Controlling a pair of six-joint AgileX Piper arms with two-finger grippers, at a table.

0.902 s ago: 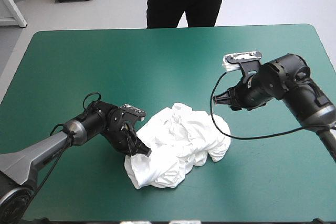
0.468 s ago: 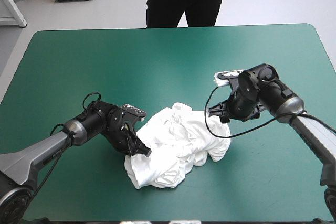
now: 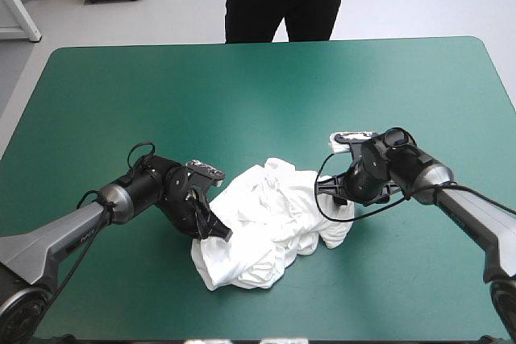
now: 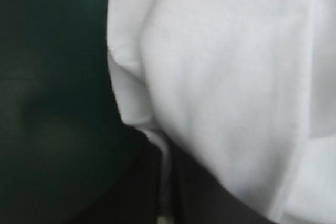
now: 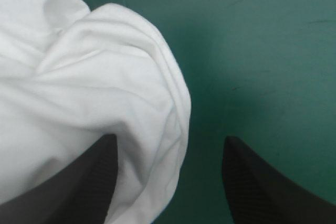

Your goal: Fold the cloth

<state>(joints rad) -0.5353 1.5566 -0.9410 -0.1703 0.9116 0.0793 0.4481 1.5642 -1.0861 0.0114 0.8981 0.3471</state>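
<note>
- My left claw (image 3: 216, 232) sits low on the desk (image 3: 161, 94) at the left edge of the heap, its black fingers (image 4: 131, 192) pinched together on a thin fold of the T-shirt (image 3: 274, 223)
- The T-shirt lies as a crumpled white heap on the teal-green cover, nearer the desk's front edge than its far one
- My right claw (image 3: 329, 191) is at the heap's right side with its fingers spread wide; a rounded fold of cloth lies between them, against one finger
</note>
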